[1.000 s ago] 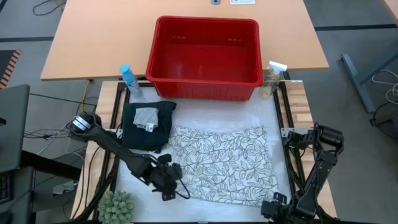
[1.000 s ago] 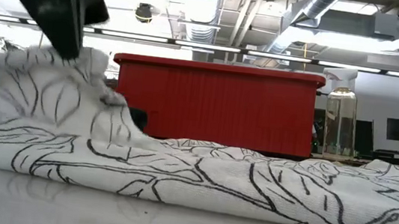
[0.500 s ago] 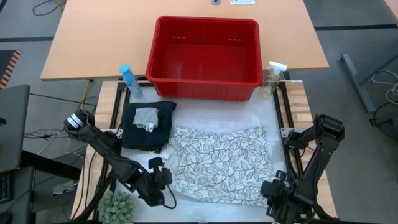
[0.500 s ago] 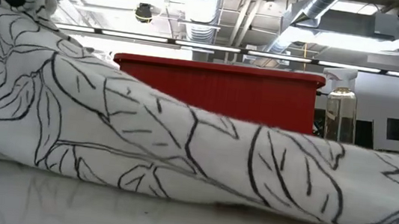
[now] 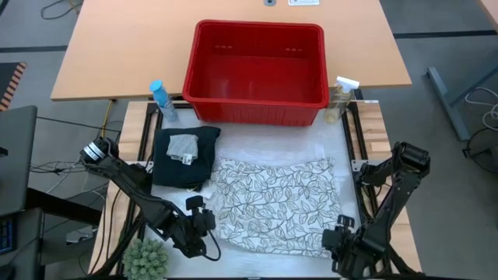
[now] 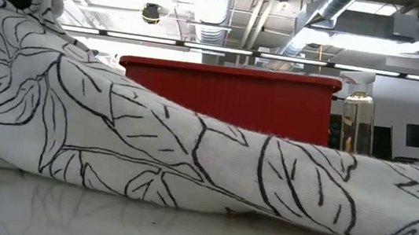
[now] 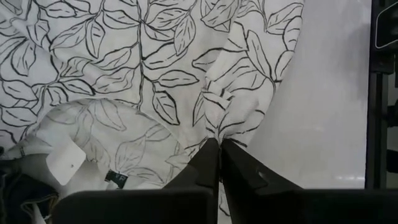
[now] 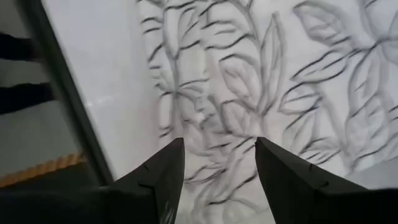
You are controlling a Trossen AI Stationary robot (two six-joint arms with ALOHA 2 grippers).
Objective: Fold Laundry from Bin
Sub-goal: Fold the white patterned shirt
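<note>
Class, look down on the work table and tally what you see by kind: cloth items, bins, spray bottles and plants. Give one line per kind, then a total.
Cloth items: 3 – leaf-print cloth, dark trousers, small grey cloth
Bins: 1 – red bin
Spray bottles: 2 – blue bottle, clear bottle
Plants: 1 – green plant
Total: 7

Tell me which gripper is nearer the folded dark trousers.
Left. The left gripper pinches the leaf-print cloth just below the trousers; the right gripper is across the cloth, at its far corner.
</note>
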